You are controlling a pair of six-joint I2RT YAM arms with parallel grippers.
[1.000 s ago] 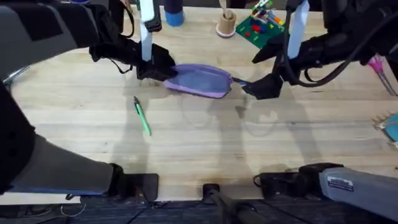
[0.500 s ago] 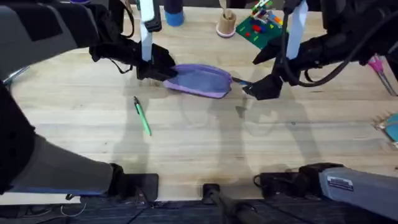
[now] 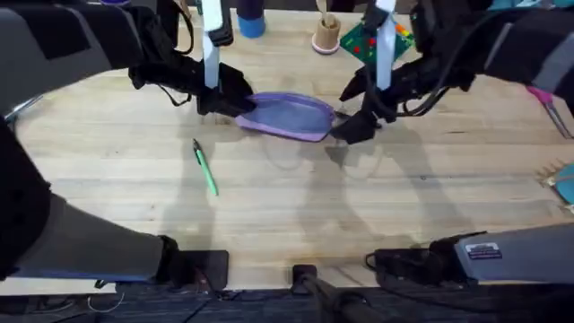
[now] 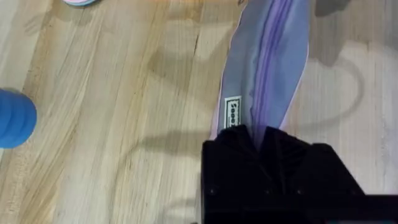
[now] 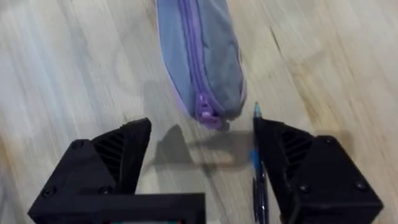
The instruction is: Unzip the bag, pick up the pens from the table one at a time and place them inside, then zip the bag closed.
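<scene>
A: What lies closest to the arms' bases?

B: A bare stretch of the pale wooden table (image 3: 296,215). A little farther out, toward the left, a green pen (image 3: 205,168) lies flat on the planks by itself, well apart from both grippers.

A: And beyond the pen?

B: The bag (image 3: 289,116), a lavender pouch with a grey-blue side, lies lengthwise across the middle of the table, its zipper running along the top. The left gripper (image 3: 221,101) sits at the bag's left end. In the left wrist view its black fingers (image 4: 245,152) are pinched together on that end, next to a small white label.

A: Where is the right gripper?

B: The right gripper (image 3: 352,128) is just off the bag's right end. In the right wrist view its two fingers stand spread apart with nothing between them, and the zipper pull (image 5: 207,116) sits at the tip of the bag just ahead of them. A dark blue pen (image 5: 257,163) lies on the table beside one finger, near the bag's end.

A: Anything farther back?

B: Along the far edge, a blue bottle (image 3: 252,20), a wooden spool (image 3: 326,33) and a green board (image 3: 369,42) holding coloured pieces. Pink-handled scissors (image 3: 549,97) lie at the right.
</scene>
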